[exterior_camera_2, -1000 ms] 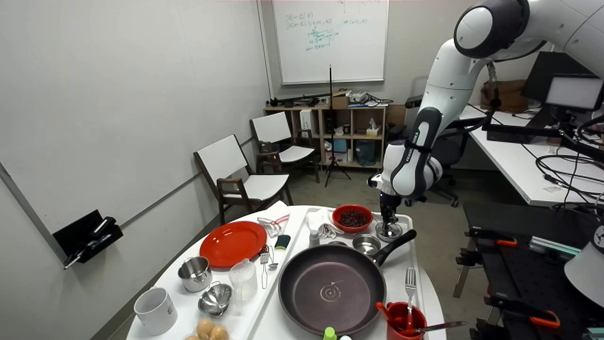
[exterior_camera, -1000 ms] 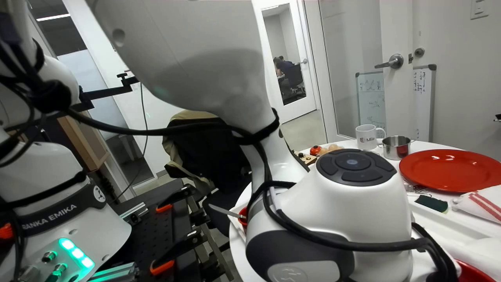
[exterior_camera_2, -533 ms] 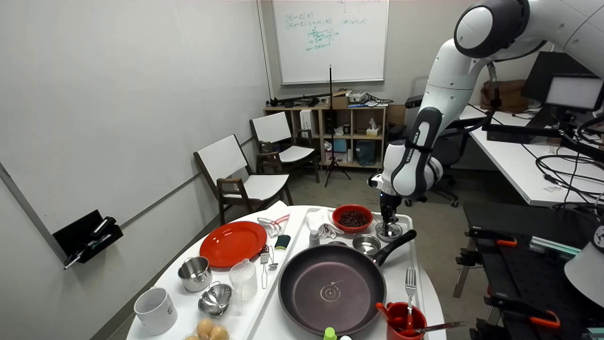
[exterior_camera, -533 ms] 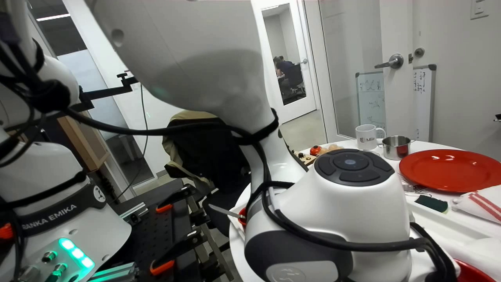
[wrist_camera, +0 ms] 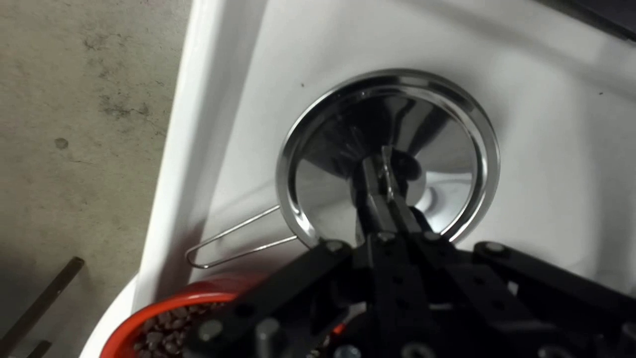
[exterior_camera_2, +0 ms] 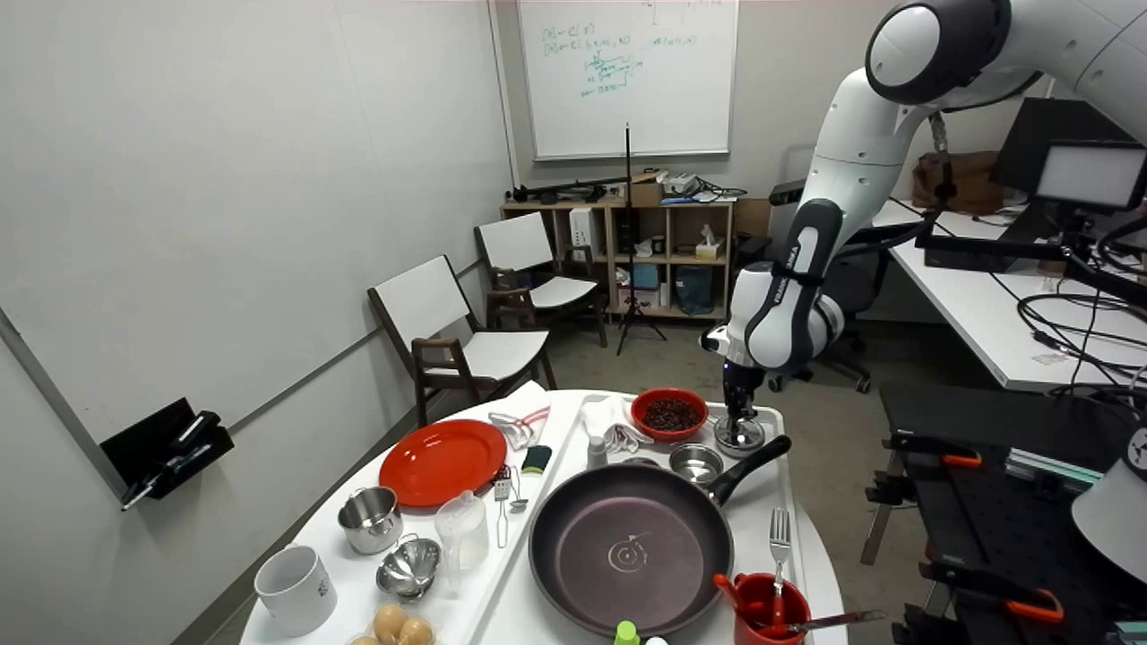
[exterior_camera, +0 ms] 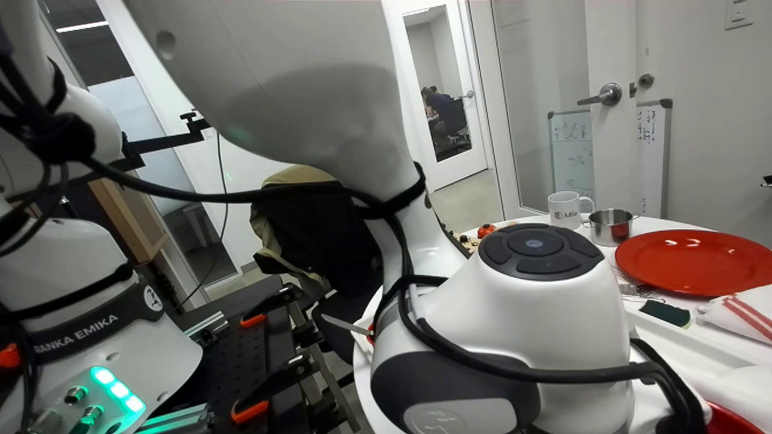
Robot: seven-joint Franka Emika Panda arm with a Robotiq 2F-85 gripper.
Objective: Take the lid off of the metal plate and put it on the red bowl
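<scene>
The round shiny metal lid lies under my gripper in the wrist view. The fingers are close together around its central handle, with a thin strip of bright metal between them. A wire handle sticks out past the lid's edge; the metal plate itself is hidden under the lid. In an exterior view my gripper is over the lid at the tray's far corner. The red bowl, holding dark beans, stands beside it; its rim also shows in the wrist view.
The tray's raised edge runs close to the lid. A small metal bowl and a large black pan with its handle stand nearby. A white towel lies next to the red bowl. A red cup holds cutlery.
The arm has shifted slightly in both exterior views, and the gripper and lid show a little higher. The red bowl has not moved.
</scene>
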